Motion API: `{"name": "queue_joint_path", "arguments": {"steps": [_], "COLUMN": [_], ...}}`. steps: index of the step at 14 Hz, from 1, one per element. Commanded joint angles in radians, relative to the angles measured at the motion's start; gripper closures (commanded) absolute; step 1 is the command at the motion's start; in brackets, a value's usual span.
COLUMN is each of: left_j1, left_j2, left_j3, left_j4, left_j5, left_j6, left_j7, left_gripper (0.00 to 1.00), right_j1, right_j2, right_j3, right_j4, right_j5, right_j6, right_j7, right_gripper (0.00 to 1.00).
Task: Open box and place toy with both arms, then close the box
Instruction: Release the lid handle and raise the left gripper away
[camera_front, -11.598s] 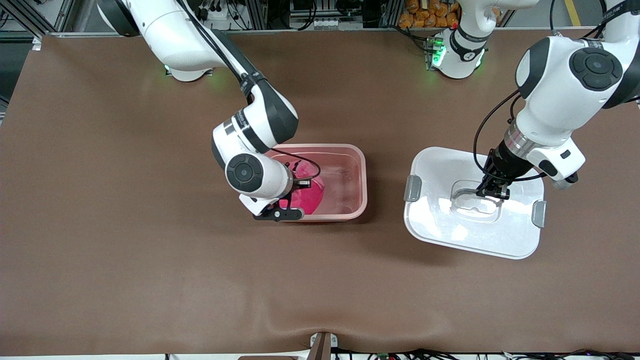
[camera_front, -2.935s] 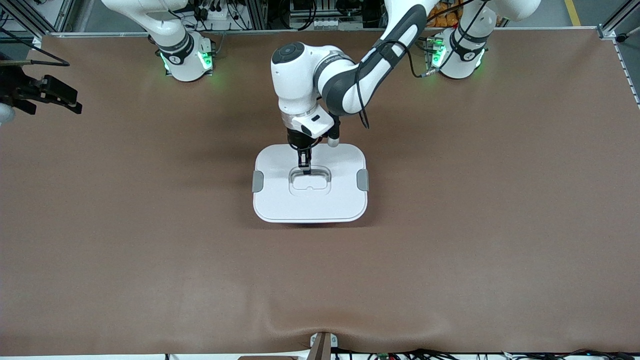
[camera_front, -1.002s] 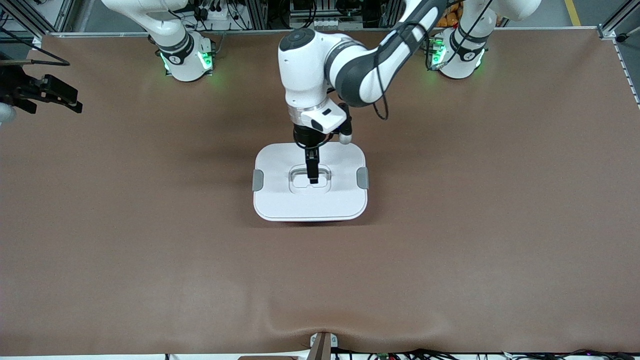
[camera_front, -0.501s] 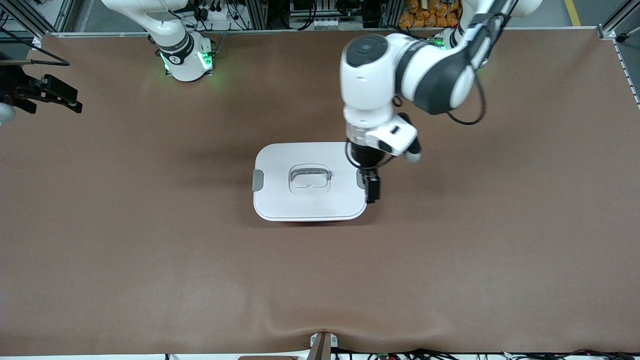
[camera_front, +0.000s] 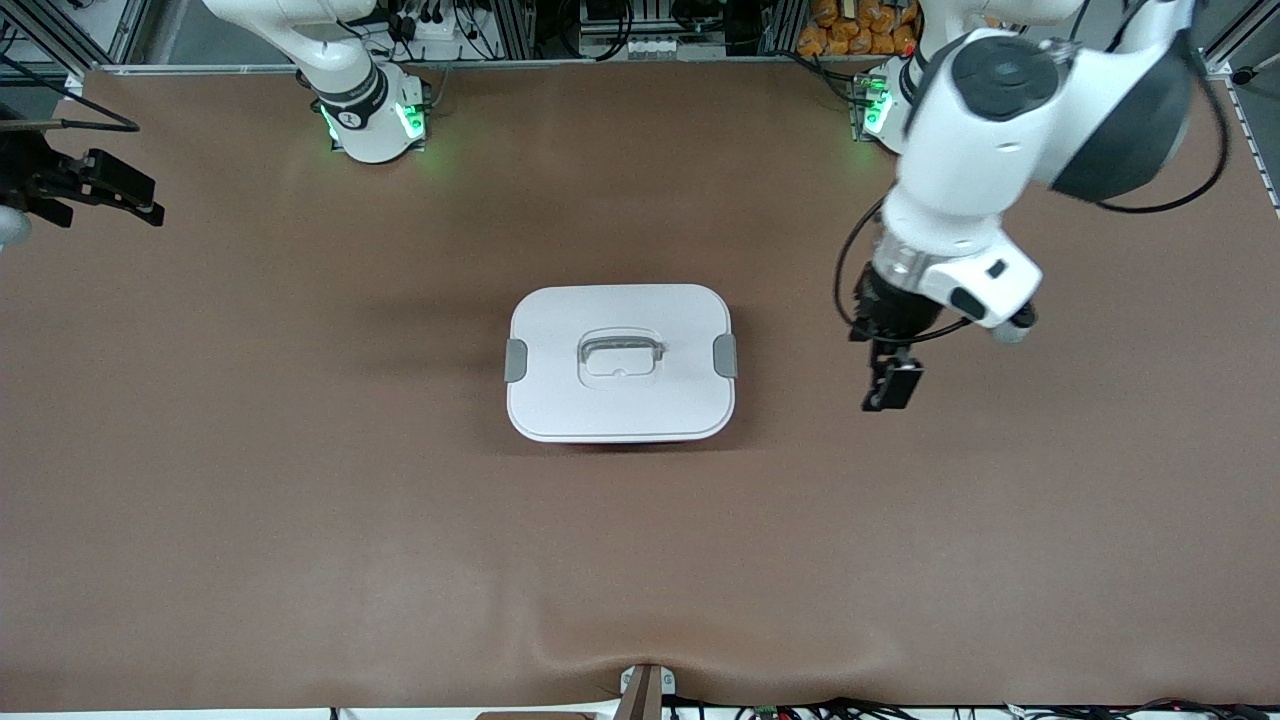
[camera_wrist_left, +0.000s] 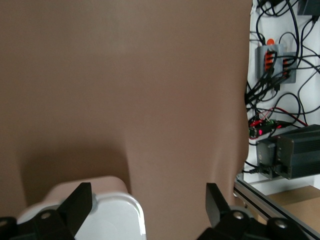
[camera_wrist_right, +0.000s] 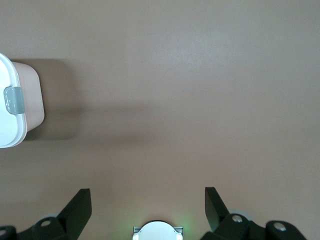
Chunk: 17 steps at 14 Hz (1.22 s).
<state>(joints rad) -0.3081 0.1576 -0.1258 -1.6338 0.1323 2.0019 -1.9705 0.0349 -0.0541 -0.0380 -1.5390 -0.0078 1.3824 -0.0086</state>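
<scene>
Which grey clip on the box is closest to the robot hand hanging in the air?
The grey clip at the left arm's end of the box; the left gripper hangs beside that end.

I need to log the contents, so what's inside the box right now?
That cannot be seen. The white lid sits on the box and covers its whole opening in the front view, and the pink wall showing in the right wrist view reveals nothing inside.

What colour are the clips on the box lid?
Grey clips on the white lid; clearest in the front view.
</scene>
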Motion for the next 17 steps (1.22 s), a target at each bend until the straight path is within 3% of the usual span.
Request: {"name": "queue_joint_path", "arguments": {"steps": [1,4,10,14,17], "left_j1": [0.069,0.098,0.188,0.210,0.233], "left_j2": [-0.131,-0.231,-0.243,-0.242,-0.159], "left_j3": [-0.011,-0.009,-0.006,0.030,0.049], "left_j4": [-0.142,-0.254,-0.258,-0.219,-0.066], "left_j5": [-0.069,-0.111,-0.135,-0.152,-0.151], "left_j6": [0.008,0.009,-0.040,-0.118,-0.259], "left_j7": [0.157,0.295,0.692,0.922,1.152], "left_gripper": [0.00,0.00,0.00,0.00,0.00], "right_j1": [-0.009,-0.009,-0.009,-0.009,-0.009], "right_j2": [-0.020,-0.020,-0.020,-0.020,-0.020], "right_j3": [0.004,0.004,0.004,0.006,0.004], "right_j4": [-0.013,-0.013,-0.013,-0.013,-0.013], "right_j5": [-0.008,-0.008,-0.008,-0.008,-0.008], "right_j6": [-0.003,-0.003,-0.003,-0.003,-0.003], "right_j7": [-0.011,-0.011,-0.013,-0.013,-0.013], "right_gripper": [0.00,0.00,0.00,0.00,0.00]}}
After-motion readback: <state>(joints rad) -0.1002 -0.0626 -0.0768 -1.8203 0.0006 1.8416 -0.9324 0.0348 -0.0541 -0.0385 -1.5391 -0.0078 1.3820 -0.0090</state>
